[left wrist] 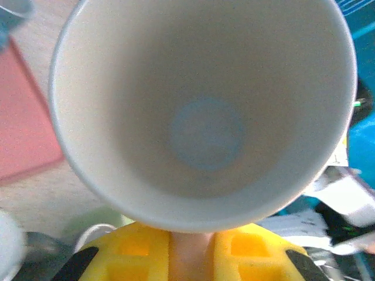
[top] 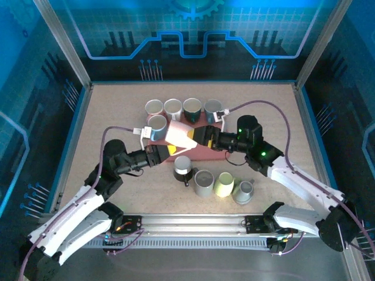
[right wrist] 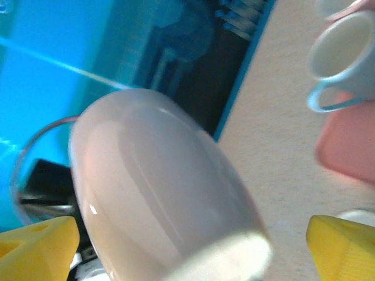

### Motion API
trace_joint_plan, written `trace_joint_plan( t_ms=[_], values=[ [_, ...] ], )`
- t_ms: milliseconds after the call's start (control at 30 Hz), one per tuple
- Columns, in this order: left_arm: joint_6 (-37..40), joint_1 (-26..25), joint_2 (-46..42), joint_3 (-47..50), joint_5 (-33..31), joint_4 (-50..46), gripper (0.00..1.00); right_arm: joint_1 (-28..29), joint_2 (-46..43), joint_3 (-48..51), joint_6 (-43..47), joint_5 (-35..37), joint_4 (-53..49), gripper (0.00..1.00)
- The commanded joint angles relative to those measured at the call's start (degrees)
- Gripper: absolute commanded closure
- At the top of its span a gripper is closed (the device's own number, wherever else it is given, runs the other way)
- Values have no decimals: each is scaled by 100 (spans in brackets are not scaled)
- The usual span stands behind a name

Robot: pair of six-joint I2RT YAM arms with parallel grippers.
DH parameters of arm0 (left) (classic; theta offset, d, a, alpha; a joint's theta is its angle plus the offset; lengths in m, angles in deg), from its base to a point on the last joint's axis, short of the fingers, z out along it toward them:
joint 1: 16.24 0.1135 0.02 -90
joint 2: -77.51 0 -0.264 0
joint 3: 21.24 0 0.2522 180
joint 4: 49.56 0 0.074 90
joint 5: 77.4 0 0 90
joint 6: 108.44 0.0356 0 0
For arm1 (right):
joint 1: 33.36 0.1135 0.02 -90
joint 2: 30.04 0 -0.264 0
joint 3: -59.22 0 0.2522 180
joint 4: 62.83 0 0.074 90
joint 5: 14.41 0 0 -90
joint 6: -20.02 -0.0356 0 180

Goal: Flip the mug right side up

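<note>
A pale pinkish-white mug hangs on its side above the pink mat, wide mouth to the left and narrow base to the right. My left gripper is shut on the mug's handle. In the left wrist view the handle sits pinched between the yellow fingers, and I look straight into the mug's hollow. My right gripper is at the mug's base, open. In the right wrist view its yellow fingertips stand wide apart on either side of the mug's body.
Several upright mugs stand in a row at the back of the mat, one more just left of the held mug. In front stand a dark mug, a grey mug, a pale green mug and a grey one.
</note>
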Motion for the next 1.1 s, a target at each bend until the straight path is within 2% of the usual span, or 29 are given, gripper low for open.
trace_joint_plan(
  t_ms=[0, 67, 200, 367, 600, 767, 1067],
  values=[
    [1968, -107, -107, -873, -1091, -1395, 100, -224, -434, -470, 1063, 591, -1502, 0],
    [2540, -267, -3, -1044, -1670, -1644, 100, -386, -465, -717, 1261, 662, -2117, 0],
    [3442, -659, 372, -1291, -2769, -1817, 100, -463, -532, -981, 1748, 551, -2517, 0],
    [3749, -747, 1160, -1611, -3587, -1849, 100, -467, -726, -877, 1927, 588, -2485, 0],
    [3876, -749, 2313, -2010, -4096, -1652, 100, -463, -928, -714, 1906, 436, -2374, 0],
    [3787, -746, 3134, -2388, -4565, -2044, 100, -472, -1123, -720, 2102, 585, -2674, 0],
    [4018, -747, 4257, -2572, -4886, -1923, 100, -472, -1279, -720, 2286, 687, -2958, 0]
  ],
)
